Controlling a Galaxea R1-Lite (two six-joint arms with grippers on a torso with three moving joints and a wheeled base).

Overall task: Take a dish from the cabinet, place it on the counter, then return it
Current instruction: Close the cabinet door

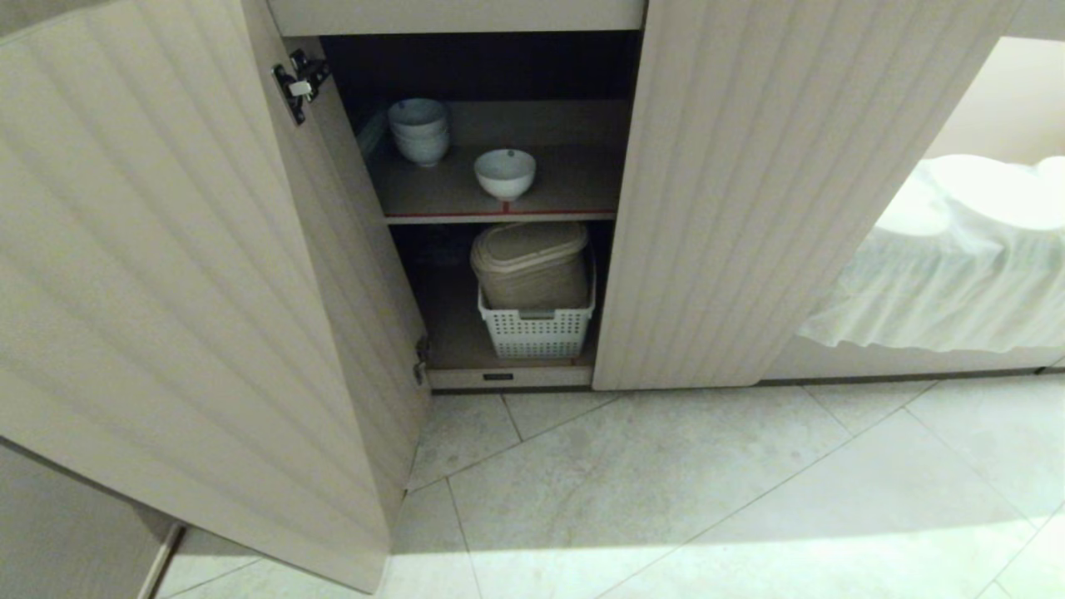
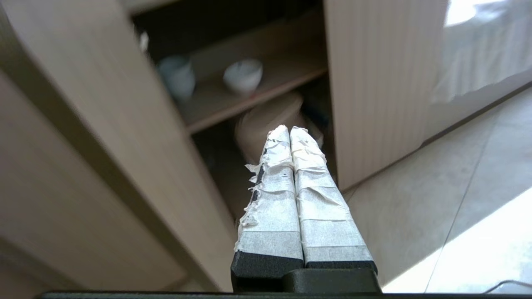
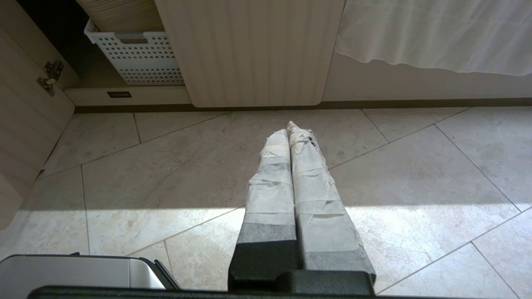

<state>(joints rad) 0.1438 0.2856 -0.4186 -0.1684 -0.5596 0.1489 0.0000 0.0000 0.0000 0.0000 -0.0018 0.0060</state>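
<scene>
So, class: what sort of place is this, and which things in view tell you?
Probably a home kitchen. An open low cabinet holds white bowls on a shelf, with a lidded bin in a white basket below, and the floor is tiled.

Domestic kitchen, floor-level view. Low beige cabinet (image 1: 774, 208) with fluted doors, one swung open; shelf holds stacked white bowls (image 1: 418, 130) and a single dish (image 1: 504, 172). Below, a perforated white basket (image 1: 537, 333) (lidded beige container inside). Pale stone-look floor tiles (image 1: 707, 491), white cloth (image 1: 957, 266) draped nearby.
</scene>
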